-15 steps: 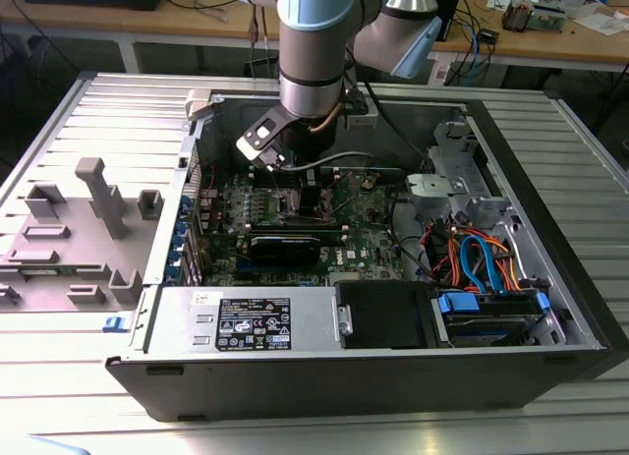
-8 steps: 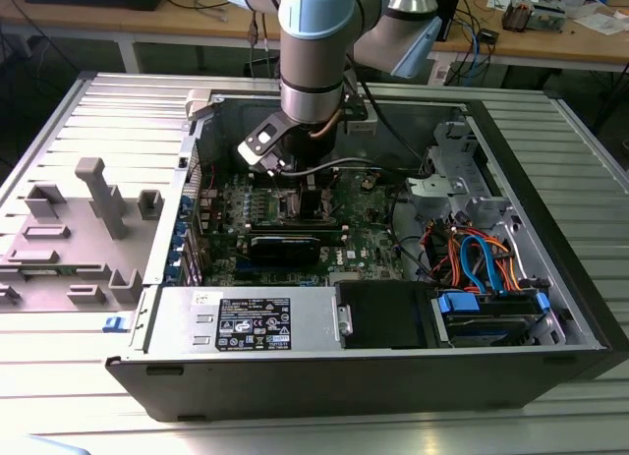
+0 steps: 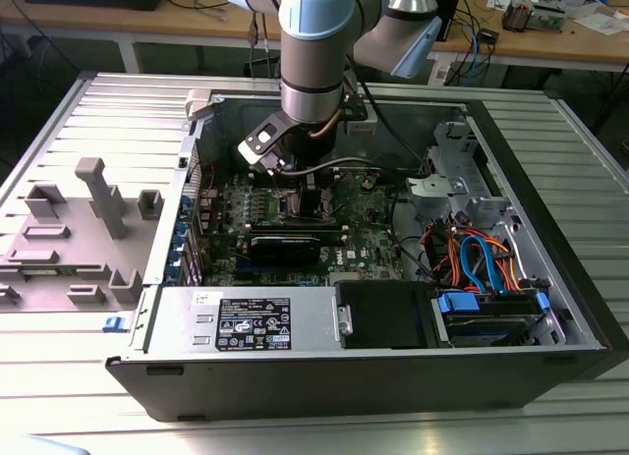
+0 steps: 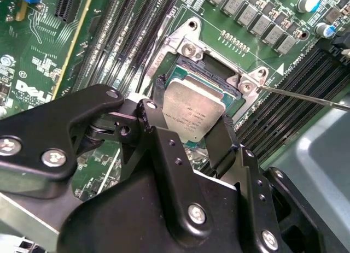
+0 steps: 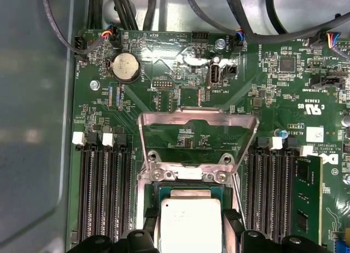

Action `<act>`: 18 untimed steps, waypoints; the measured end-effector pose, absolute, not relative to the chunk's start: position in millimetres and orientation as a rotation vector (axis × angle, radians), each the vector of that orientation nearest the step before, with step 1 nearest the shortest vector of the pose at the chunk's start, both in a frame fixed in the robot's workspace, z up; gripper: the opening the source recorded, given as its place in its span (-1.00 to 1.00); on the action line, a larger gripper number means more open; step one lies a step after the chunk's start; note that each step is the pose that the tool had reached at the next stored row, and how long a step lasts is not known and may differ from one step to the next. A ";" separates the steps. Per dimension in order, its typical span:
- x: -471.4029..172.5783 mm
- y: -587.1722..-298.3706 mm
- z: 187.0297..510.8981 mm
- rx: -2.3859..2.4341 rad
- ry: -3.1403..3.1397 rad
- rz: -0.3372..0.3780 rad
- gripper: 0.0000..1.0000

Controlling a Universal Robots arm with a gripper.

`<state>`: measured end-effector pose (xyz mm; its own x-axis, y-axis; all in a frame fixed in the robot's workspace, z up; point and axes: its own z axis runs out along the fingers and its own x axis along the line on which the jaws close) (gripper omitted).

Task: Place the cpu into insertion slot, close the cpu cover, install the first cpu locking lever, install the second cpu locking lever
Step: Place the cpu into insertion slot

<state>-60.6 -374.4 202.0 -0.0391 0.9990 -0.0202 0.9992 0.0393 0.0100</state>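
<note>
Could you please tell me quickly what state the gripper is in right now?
The gripper: jaws part open around the cpu, held over the insertion slot.

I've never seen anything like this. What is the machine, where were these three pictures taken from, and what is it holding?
The machine is a robot arm reaching down into an open computer case that lies on a metal table. The exterior view comes from a camera standing off the arm. Both wrist views come from cameras riding on the arm, looking at the green circuit board. There the gripper, with two black fingers, is part open around the cpu, a small silvery chip, at the insertion slot. The cpu cover, a thin metal frame, stands raised.
</note>
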 end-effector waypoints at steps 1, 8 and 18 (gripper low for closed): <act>-60.6 -374.3 201.5 2.164 2.248 -0.011 0.09; -60.7 -373.7 199.3 2.169 2.245 -0.008 0.09; -60.9 -373.7 198.2 2.178 2.238 -0.006 0.09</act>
<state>-60.9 -373.7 198.2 -0.0267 0.9995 -0.0162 0.9996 0.0269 0.0102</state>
